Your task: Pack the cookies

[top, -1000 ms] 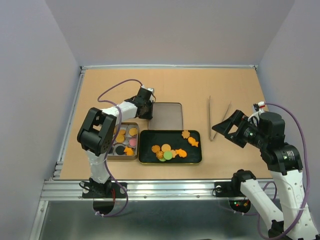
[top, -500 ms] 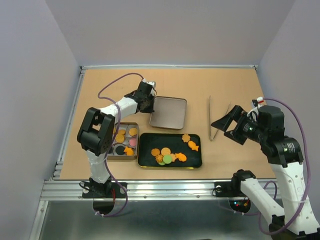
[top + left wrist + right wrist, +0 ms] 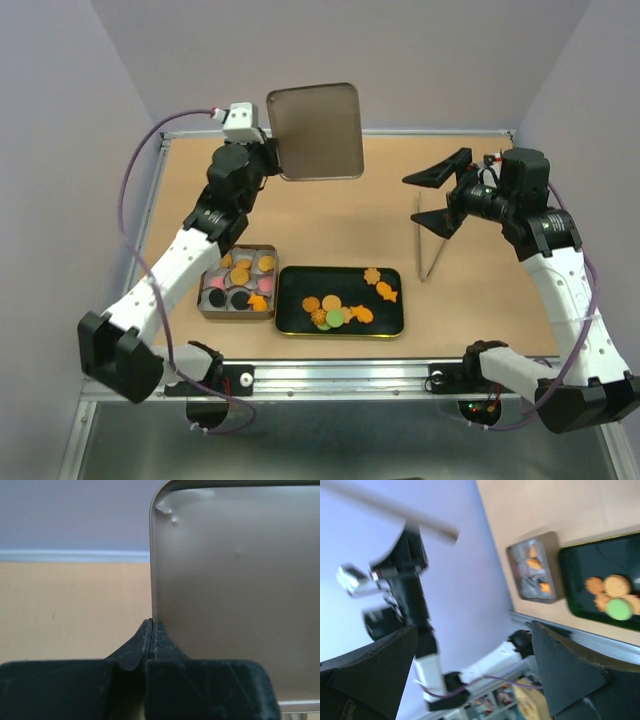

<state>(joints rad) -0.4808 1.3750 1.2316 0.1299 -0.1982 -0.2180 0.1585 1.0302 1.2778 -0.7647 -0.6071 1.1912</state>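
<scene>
Since a second ago the metal lid [image 3: 315, 130] has gone from lying flat on the counter [image 3: 350, 210] behind the black tray [image 3: 298, 284] to hanging way up in the air near the back edge, and we now see its broad face in the overhead view. The left gripper [image 3: 268, 150] has gone up with it. In the left wrist view that gripper [image 3: 151, 630] is clenched on the lid's [image 3: 235, 595] left rim, fingers pressed tight with the edge pinched between them.

The right arm has swung up and back too. Its right gripper [image 3: 436, 198] hangs above the tweezers [image 3: 432, 258], spread wide with nothing in it. The tweezers lie on the counter to the right of the tray.

Cookies [image 3: 335, 308] are split up: a cluster of orange, tan and green ones sits in the black tray, with a couple of orange shaped ones off toward its right end. More sit in the tin [image 3: 205, 300] just left of the tray, in orange, pink and black. The right wrist view is blurry, but we can still make out the tin [image 3: 535, 567] and some cookies [image 3: 612, 595] on the tray.
</scene>
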